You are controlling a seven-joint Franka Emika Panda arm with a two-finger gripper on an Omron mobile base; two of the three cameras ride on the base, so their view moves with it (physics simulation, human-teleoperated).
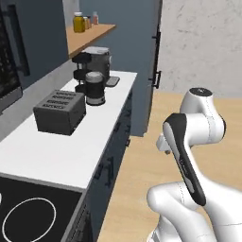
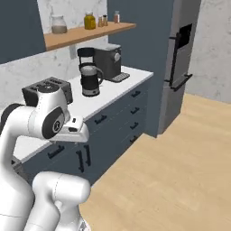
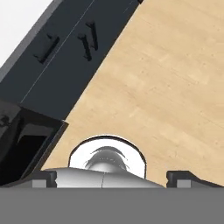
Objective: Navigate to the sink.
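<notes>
The sink is out of view. My arm is folded over the base, with the hand (image 1: 163, 143) hanging beside the dark cabinet fronts (image 2: 113, 126). In the hand view my gripper (image 3: 113, 179) points down at the wooden floor (image 3: 166, 87). Its fingertips (image 3: 43, 178) stand wide apart, open, with nothing between them. A flat black stovetop (image 1: 28, 212) with a white ring burner lies at the near left end of the white counter (image 1: 56, 151).
On the counter stand a dark toaster (image 1: 60, 112), a black jug (image 1: 94, 88) and a coffee machine (image 1: 98, 59). A wooden shelf (image 2: 85, 32) with jars hangs above. A tall dark cabinet (image 2: 180, 58) ends the counter run. Open wooden floor (image 2: 180, 171) stretches to the right.
</notes>
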